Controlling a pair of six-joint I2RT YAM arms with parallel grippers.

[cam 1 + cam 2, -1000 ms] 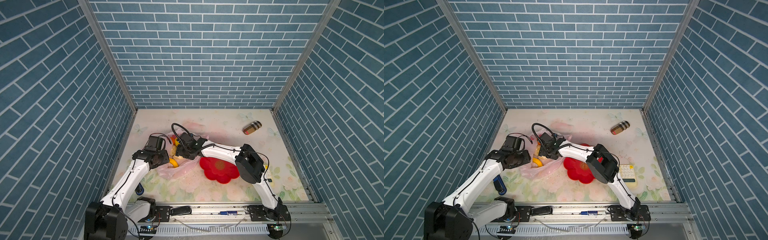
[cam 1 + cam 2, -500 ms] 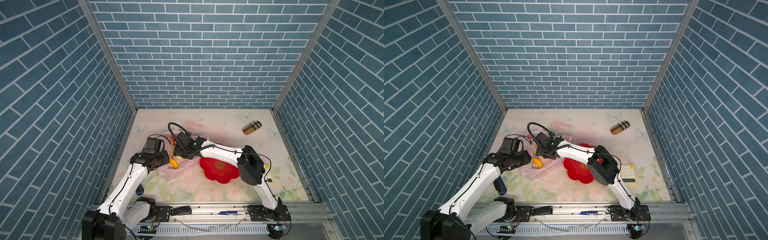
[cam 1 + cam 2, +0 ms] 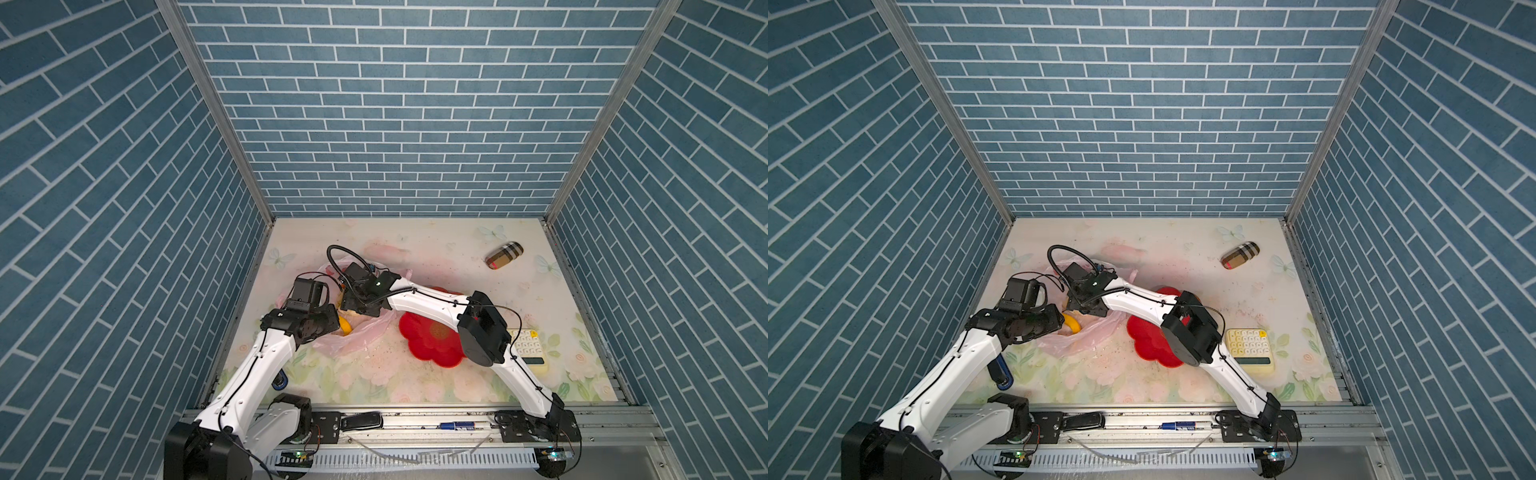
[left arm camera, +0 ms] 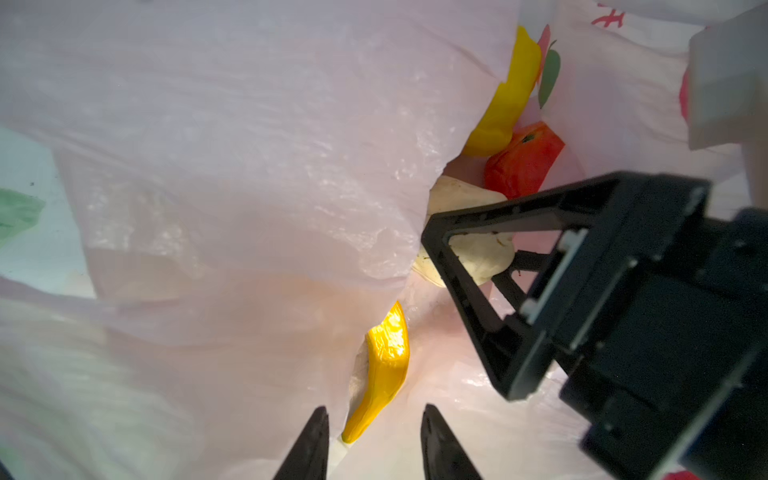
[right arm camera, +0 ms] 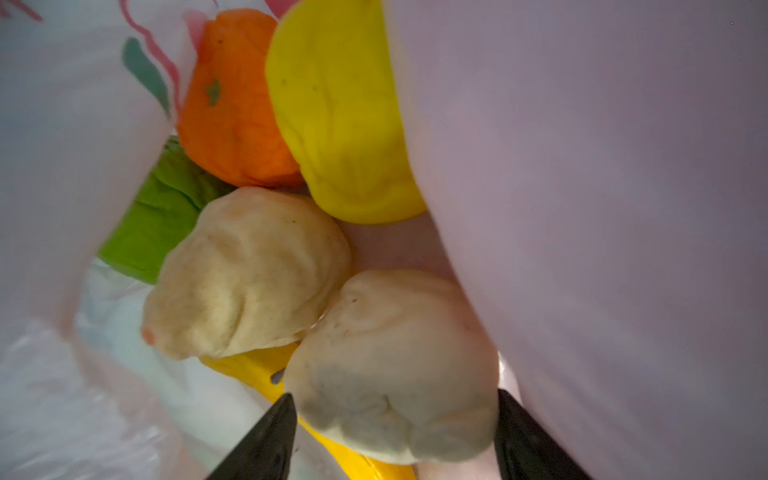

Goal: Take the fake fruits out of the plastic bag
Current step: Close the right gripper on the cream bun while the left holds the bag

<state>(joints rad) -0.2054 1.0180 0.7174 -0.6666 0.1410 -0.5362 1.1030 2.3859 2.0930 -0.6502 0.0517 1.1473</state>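
pale-pink plastic bag (image 3: 361, 336) lies just left of a red dish (image 3: 428, 345), with the fake fruits (image 5: 249, 270) inside it. the right gripper (image 5: 395, 392) is spread wide astride a cream fruit (image 5: 395, 365). the left gripper (image 4: 374, 409) is narrowly parted at the banana (image 4: 386, 357) tip, with no clear grip.

Both our arms lean in toward the same spot, left of centre. Our left arm (image 3: 266, 365) stretches forward from its base, wrist bent over so the left gripper (image 4: 374, 417) points down, with the jaws only a little apart. Our right arm (image 3: 432, 307) folds hard at the elbow and reaches across to the left, and the right gripper (image 5: 395, 397) tips down with the jaws spread wide. The two grippers sit close together, not touching.
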